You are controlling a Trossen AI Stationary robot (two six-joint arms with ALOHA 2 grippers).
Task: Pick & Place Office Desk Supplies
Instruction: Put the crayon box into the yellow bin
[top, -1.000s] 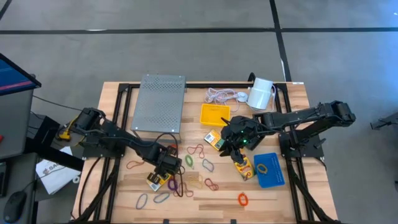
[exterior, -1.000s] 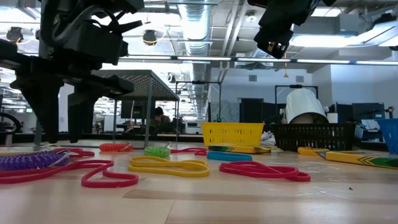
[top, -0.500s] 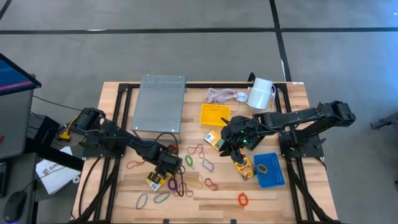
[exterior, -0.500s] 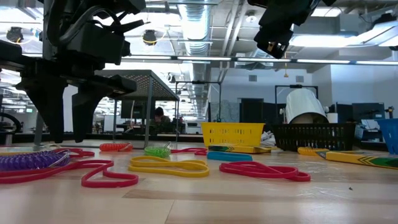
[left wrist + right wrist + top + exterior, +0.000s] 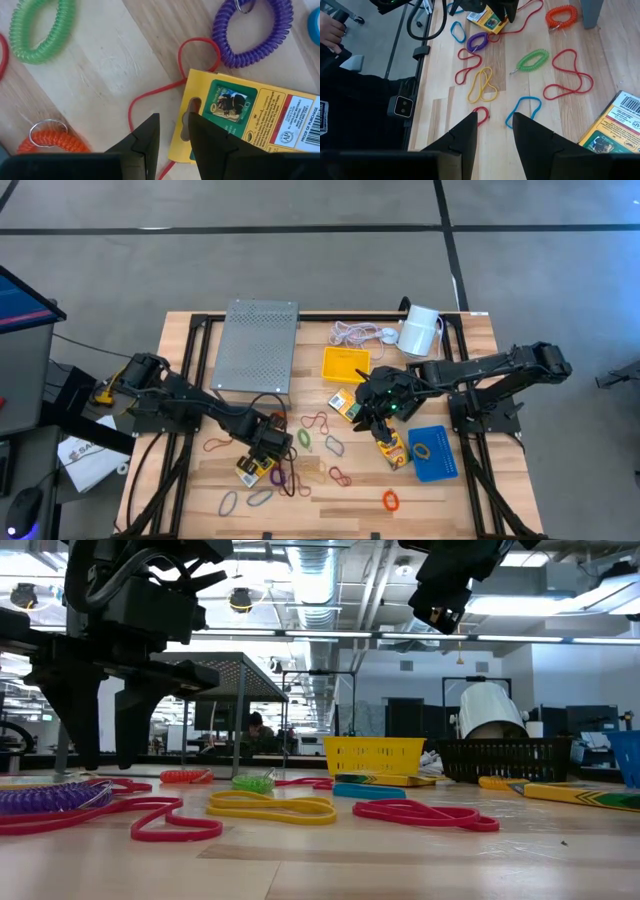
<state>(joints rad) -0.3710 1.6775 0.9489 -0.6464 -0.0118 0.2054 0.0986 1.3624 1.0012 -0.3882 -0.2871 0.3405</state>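
The left end effector (image 5: 172, 137) hangs released, fingers straddling the edge of the crayon box (image 5: 245, 122) beside the purple coil (image 5: 252, 32) for pickup, while the right end effector (image 5: 492, 132) waits released above the bench (image 5: 600, 55).

crayon box (image 5: 240, 120) — yellow, green panel | coil (image 5: 252, 31) — purple | coil (image 5: 42, 25) — green | coil (image 5: 47, 145) — orange

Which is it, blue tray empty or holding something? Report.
Holding something: the high view shows one yellow loop lying inside the blue tray; nothing else visible there.
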